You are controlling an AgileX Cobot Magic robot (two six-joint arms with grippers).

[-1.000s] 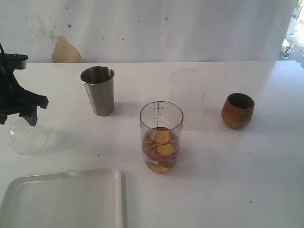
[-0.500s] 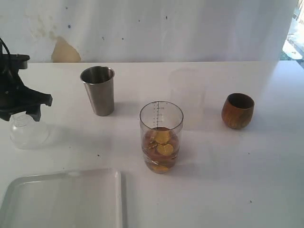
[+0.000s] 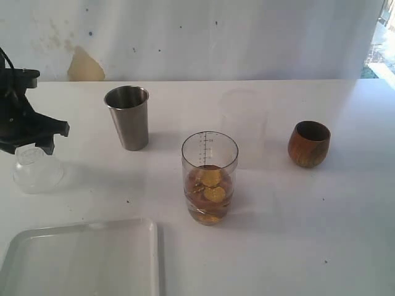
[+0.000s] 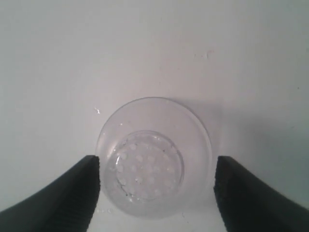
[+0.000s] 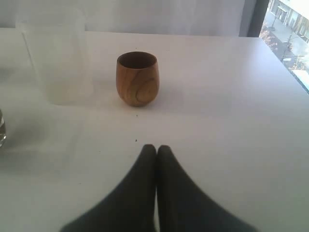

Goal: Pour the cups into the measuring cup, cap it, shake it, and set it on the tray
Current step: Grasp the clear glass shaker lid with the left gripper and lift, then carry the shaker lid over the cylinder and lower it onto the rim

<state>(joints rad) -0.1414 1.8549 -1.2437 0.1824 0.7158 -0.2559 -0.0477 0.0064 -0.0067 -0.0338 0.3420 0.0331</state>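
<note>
My left gripper (image 4: 155, 163) hangs over the clear dome-shaped plastic cap (image 3: 37, 172). Its fingers are spread to either side of the dome, one at the rim and the other just off it. The cap sits on the white table (image 3: 321, 234), well to the left of the tall clear graduated measuring cup (image 3: 210, 176), which holds golden-brown pieces. The tapered brushed-steel tumbler (image 3: 127, 117) stands behind that cup to its left, and the rounded brown wooden cup (image 5: 137, 78) stands to its right. The flat white tray (image 3: 86, 259) lies in front of it to the left. My right gripper (image 5: 156, 148) has its fingers pressed together, holding nothing.
</note>
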